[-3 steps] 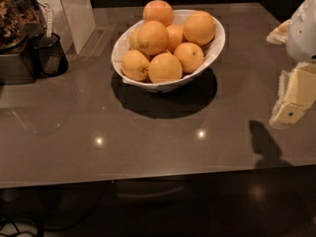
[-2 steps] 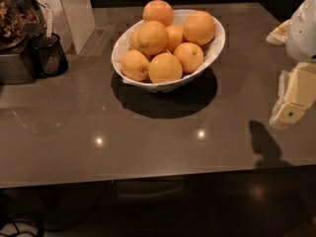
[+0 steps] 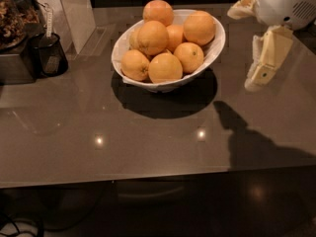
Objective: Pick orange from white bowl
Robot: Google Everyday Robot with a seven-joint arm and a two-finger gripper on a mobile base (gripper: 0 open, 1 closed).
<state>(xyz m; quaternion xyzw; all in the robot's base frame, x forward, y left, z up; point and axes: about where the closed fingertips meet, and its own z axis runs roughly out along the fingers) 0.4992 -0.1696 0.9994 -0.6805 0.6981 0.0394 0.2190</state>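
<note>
The white bowl [image 3: 210,53] stands on the dark table, back centre, piled with several oranges. The biggest are one at the right rim [image 3: 199,27] and one left of centre [image 3: 152,37]; I cannot make out a brownish patch on any of them. My gripper [image 3: 262,69] hangs pale and cream-coloured above the table to the right of the bowl, apart from it and pointing down-left. It holds nothing that I can see. Its shadow falls on the table below it.
A small black cup [image 3: 48,55] stands at the left next to a dark appliance [image 3: 15,38] and a white upright panel [image 3: 76,9]. The table's front edge [image 3: 148,179] runs across the lower part of the view.
My gripper has moved left and up in the view, closer to the bowl's right side. The bowl and oranges have not moved.
</note>
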